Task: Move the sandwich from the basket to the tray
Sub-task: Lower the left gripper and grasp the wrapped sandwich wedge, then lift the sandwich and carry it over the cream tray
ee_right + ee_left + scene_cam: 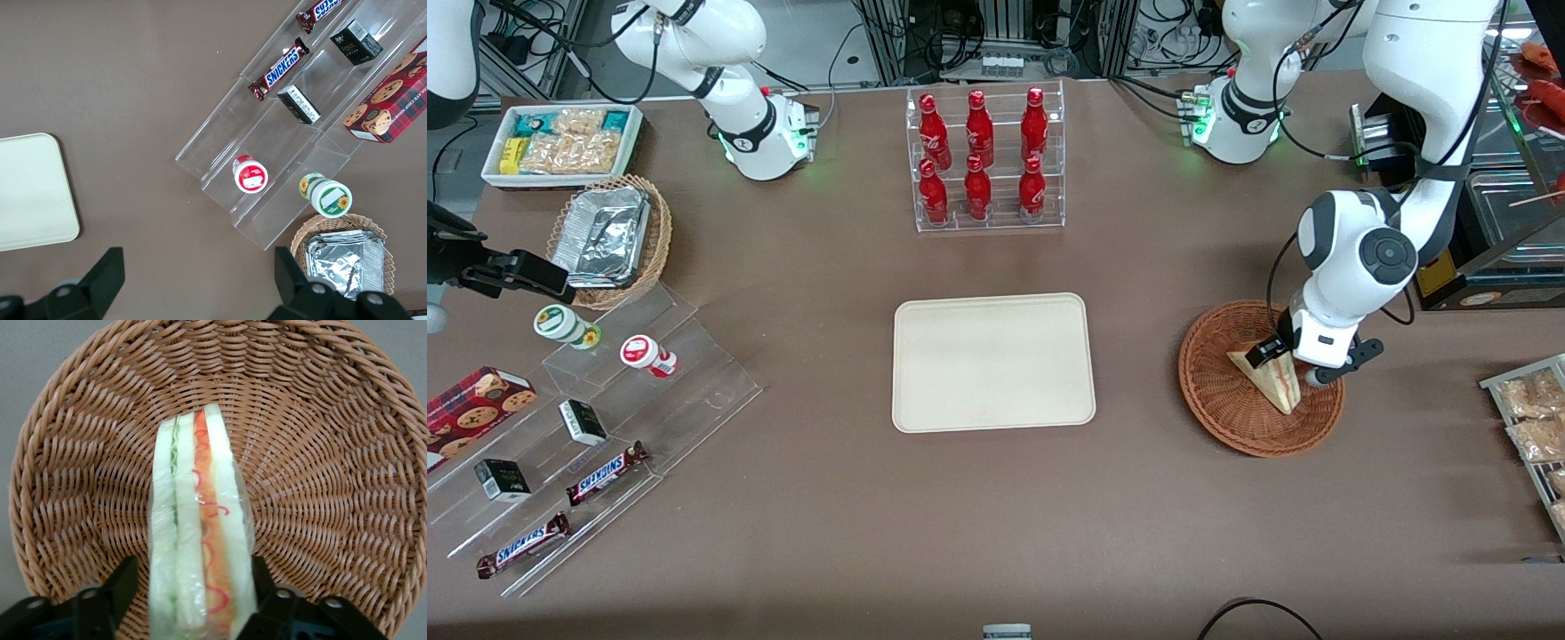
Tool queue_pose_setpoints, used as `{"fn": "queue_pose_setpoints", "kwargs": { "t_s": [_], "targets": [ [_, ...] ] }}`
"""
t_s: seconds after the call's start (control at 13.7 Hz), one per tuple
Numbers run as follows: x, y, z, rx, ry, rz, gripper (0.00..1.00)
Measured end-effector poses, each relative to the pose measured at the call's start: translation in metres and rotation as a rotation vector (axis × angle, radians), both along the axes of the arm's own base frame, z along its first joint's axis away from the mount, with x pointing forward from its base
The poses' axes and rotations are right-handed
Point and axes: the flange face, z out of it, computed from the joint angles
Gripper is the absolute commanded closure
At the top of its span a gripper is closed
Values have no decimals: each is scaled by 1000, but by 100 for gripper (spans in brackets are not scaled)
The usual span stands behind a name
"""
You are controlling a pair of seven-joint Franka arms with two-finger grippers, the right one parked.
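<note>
The sandwich point(1272, 382) is a wrapped white-bread wedge with red, orange and green filling, standing on edge in the reddish-brown wicker basket point(1218, 400) toward the working arm's end of the table. My left gripper point(1289, 364) is down in the basket, open, with one black finger on each side of the wedge. In the left wrist view the sandwich point(197, 507) stands between the fingers of the gripper point(192, 573) on the basket's weave point(320, 453); one finger touches the wrap and the other shows a thin gap. The cream tray point(993, 362) lies bare at mid-table beside the basket.
A clear rack of red bottles point(984, 160) stands farther from the camera than the tray. Toward the parked arm's end are an acrylic stepped shelf of snacks point(605, 418), a foil-lined tan basket point(609, 236) and a white snack box point(565, 142). Bagged snacks point(1534, 418) lie past the basket.
</note>
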Motion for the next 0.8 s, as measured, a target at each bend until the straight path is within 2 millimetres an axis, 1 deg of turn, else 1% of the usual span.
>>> {"fn": "queue_pose_setpoints", "kwargs": {
  "t_s": [0.22, 0.36, 0.44, 0.51, 0.58, 0.66, 0.73, 0.8],
  "targets": [
    [8, -3, 9, -2, -25, -3, 100],
    [19, -8, 27, -3, -47, -10, 100],
    [27, -15, 42, -1, -38, -22, 100],
    [35, -26, 62, 2, -19, -41, 100],
    [45, -43, 88, 5, -7, -68, 100],
    [54, -63, 115, 6, -5, -100, 100],
    [60, -89, 139, 6, -4, -139, 100],
    [61, -116, 158, 6, -4, -178, 100]
  ]
}}
